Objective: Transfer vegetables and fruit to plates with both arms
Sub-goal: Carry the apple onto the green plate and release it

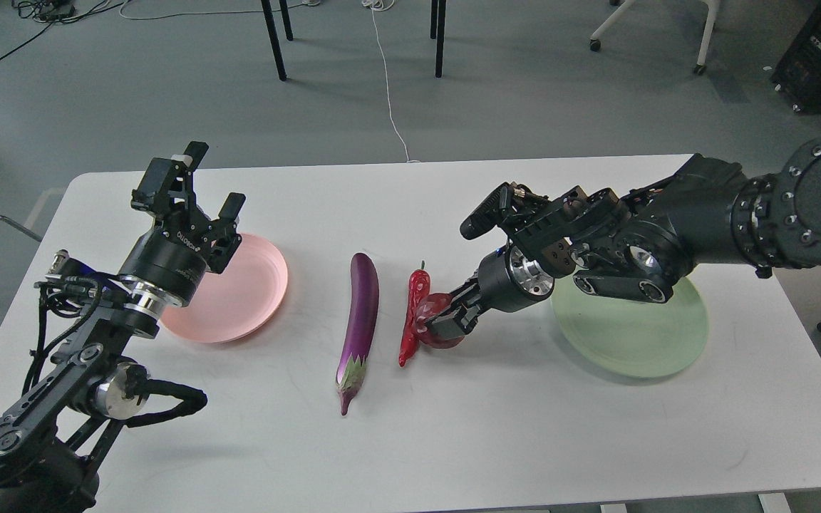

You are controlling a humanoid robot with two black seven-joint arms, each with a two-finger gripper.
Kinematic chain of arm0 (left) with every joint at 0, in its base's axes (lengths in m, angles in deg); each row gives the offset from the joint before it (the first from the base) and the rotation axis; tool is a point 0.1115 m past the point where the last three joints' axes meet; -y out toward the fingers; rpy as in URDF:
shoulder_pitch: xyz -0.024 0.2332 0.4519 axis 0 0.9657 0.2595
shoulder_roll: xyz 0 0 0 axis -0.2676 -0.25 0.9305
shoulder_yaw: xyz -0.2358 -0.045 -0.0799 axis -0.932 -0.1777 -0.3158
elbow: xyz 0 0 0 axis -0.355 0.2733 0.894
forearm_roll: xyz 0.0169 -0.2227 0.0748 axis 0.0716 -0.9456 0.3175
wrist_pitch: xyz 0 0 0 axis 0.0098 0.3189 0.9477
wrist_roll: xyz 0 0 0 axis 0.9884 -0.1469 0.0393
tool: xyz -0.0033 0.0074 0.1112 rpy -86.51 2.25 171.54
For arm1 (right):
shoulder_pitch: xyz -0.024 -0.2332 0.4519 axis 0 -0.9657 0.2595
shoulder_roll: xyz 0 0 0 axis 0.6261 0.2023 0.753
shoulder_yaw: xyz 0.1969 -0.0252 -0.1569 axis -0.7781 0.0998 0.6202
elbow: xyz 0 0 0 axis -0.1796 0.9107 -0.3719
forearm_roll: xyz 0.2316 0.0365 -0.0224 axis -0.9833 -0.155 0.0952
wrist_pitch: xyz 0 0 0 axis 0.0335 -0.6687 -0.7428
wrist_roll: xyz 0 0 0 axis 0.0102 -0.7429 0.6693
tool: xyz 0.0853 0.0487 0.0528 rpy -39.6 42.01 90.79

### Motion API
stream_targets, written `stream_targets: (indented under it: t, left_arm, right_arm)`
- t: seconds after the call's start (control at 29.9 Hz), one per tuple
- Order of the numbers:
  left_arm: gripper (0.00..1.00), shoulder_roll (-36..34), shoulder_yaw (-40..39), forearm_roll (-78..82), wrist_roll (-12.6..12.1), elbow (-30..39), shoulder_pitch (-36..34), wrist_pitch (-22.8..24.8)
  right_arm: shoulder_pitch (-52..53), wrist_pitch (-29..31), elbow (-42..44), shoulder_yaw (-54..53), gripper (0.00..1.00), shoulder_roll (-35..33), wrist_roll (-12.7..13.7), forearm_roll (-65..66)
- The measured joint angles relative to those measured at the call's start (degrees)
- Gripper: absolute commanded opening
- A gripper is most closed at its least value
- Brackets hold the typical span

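Note:
My right gripper (443, 322) is shut on the dark red pomegranate (433, 339), which touches the red chili pepper (415, 313). The purple eggplant (360, 313) lies to the left of the chili, calyx toward me. My left gripper (207, 182) is open and empty, held above the back left edge of the pale pink plate (250, 285). The pale mint green plate (638, 342) lies at the right, partly under my right arm. Both plates are empty. The pale green fruit is not in view.
The white table (524, 427) ends at a near edge at the bottom and a far edge at the top. Chair and table legs (275, 43) and cables stand on the grey floor behind the table.

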Motion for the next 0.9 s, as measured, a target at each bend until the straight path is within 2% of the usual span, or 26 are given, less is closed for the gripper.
stream_targets:
  t: [0.3, 0.63, 0.83, 0.9]
  left_arm:
    - [1.00, 0.0, -0.1, 0.0, 0.0, 0.0, 0.0, 0.1]
    - [1.00, 0.0, -0.1, 0.0, -0.1, 1.1, 0.0, -0.1]
    - [1.00, 0.2, 0.2, 0.0, -0.1, 1.4, 0.0, -0.2]
    - [1.00, 0.2, 0.2, 0.0, -0.1, 1.4, 0.0, -0.2]
  right_arm:
    - [8.1, 0.2, -3.6, 3.0, 0.51, -0.7, 0.0, 9.0]
    - [7.6, 0.2, -3.6, 8.7, 0.52, -14.1, 0.0, 18.1]
    - [4.8, 0.2, -5.0, 9.0, 0.53, -18.8, 0.0, 18.8]
    - [4.0, 0.2, -5.3, 9.0, 0.56, -20.2, 0.0, 18.8]
